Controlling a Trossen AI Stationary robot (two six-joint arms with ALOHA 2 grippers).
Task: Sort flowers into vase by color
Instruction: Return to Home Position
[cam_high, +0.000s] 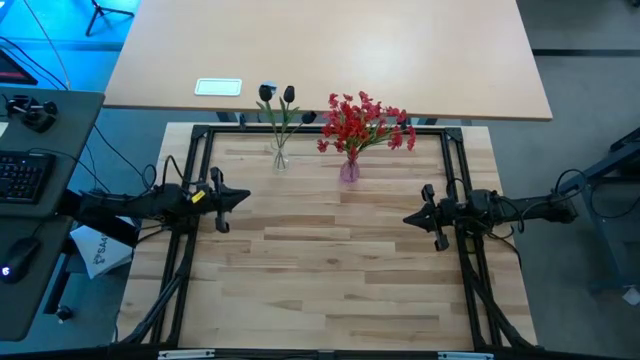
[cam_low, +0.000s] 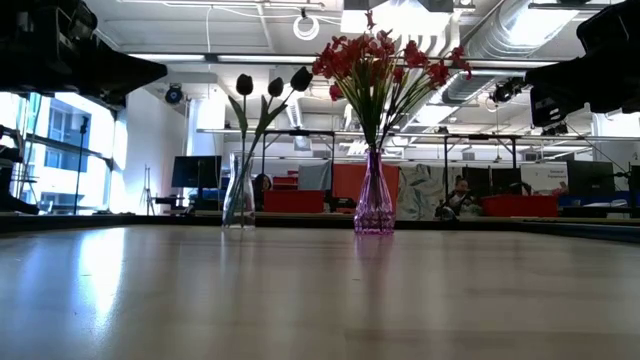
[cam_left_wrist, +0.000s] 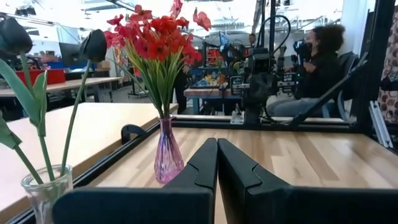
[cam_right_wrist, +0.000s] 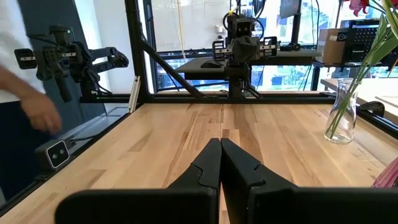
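My left gripper (cam_left_wrist: 217, 148) has its two dark fingers pressed flat together with nothing between them. It hangs above the wooden table (cam_high: 340, 290) near one side edge. My right gripper (cam_right_wrist: 220, 144) is the same, closed on nothing, over the opposite side, and the two point at each other across the bare wood. In the low view both arms are only dark shapes cut off at the top corners, so their fingers cannot be read there.

Closest to my left fingertips, just off to the side toward the table's back edge, stands the clear vase (cam_left_wrist: 46, 190). Its base is cut off by the bottom edge of my left wrist picture. It holds the black buds (cam_low: 275, 87) on thin green stems. The low view shows three, but from my left wrist I see only two, one clipped by the picture's edge.

A little farther ahead on the same side is the purple vase (cam_left_wrist: 168, 155) with the red flowers (cam_left_wrist: 158, 37) spread wide above it.

From my right gripper the order reverses. The purple vase is nearer, but there it is only a pink sliver at the picture's edge. The clear vase stands beyond it, its blossoms cropped away.

Past the table's frame a seated person (cam_left_wrist: 320, 56) shows in the room. From my right wrist a blurred hand (cam_right_wrist: 43, 118) shows at the side.
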